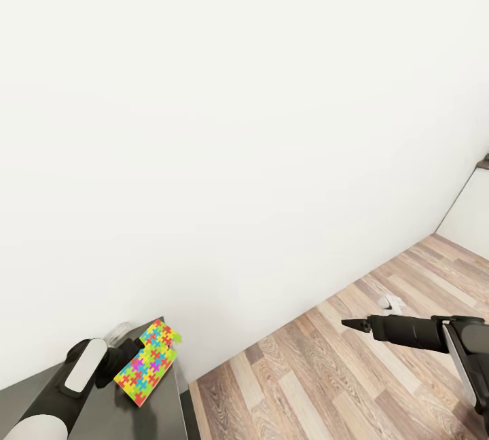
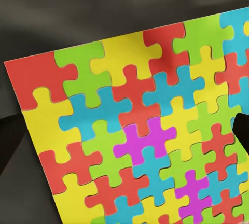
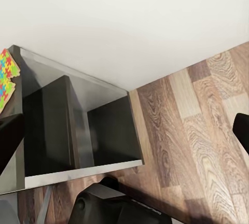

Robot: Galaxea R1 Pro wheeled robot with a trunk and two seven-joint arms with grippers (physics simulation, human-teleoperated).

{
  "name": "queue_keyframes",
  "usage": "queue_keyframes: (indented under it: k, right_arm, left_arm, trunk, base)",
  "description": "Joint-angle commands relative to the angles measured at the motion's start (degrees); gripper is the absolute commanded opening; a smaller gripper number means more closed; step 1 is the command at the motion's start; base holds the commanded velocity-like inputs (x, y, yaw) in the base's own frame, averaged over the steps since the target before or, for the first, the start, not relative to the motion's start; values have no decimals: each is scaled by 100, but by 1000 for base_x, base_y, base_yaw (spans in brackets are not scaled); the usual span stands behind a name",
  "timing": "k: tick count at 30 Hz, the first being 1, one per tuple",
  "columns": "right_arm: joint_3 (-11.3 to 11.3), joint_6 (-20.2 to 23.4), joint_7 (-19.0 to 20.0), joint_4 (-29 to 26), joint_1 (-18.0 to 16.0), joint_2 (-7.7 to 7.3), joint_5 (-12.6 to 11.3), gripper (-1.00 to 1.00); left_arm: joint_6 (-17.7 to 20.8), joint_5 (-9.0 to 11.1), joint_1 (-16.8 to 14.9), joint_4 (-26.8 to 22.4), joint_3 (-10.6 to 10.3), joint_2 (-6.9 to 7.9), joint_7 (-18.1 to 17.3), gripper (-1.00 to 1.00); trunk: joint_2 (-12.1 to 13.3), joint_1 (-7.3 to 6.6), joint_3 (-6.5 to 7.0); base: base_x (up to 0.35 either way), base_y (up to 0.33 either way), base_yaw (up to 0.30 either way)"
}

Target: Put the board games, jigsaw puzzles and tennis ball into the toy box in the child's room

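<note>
A jigsaw puzzle [image 1: 146,362], a flat box in a yellow, blue, pink and green puzzle-piece pattern, sits tilted over the dark grey cabinet [image 1: 159,413] at the lower left. My left gripper [image 1: 125,358] is right against it, facing its printed face [image 2: 135,130]. Its dark fingers [image 2: 10,141] stand wide apart at the sides of the left wrist view, so it is open. My right gripper [image 1: 344,323] hangs open over the wood floor, far right of the cabinet, with nothing in it. A corner of the puzzle [image 3: 6,71] shows in the right wrist view.
A bare white wall faces me. The cabinet has open dark shelf bays [image 3: 52,125] facing the plank floor [image 1: 305,386]. A small pale grey part of my left wrist shows behind the puzzle. A small white part of my right wrist shows against the floor.
</note>
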Motion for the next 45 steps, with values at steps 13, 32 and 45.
queue_keyframes:
  k: [13,32,45]
  right_arm:
    - [-8,32,50,-6,-7,1,51,100]
    - [-8,26,49,-2,-7,9,47,100]
    - [-5,-91,64,94,-4,14,49,100]
  left_arm:
    - [14,56,-4,-12,8,7,52,100]
    - [-331,68,119,-129,87,86,-171,100]
    - [-399,94,755,-1443,292,95,-415,100]
  trunk:
    - [-13,4,-13]
    - [-13,4,-13]
    - [-13,4,-13]
  base:
    - [0,0,-5]
    - [0,0,0]
    - [0,0,0]
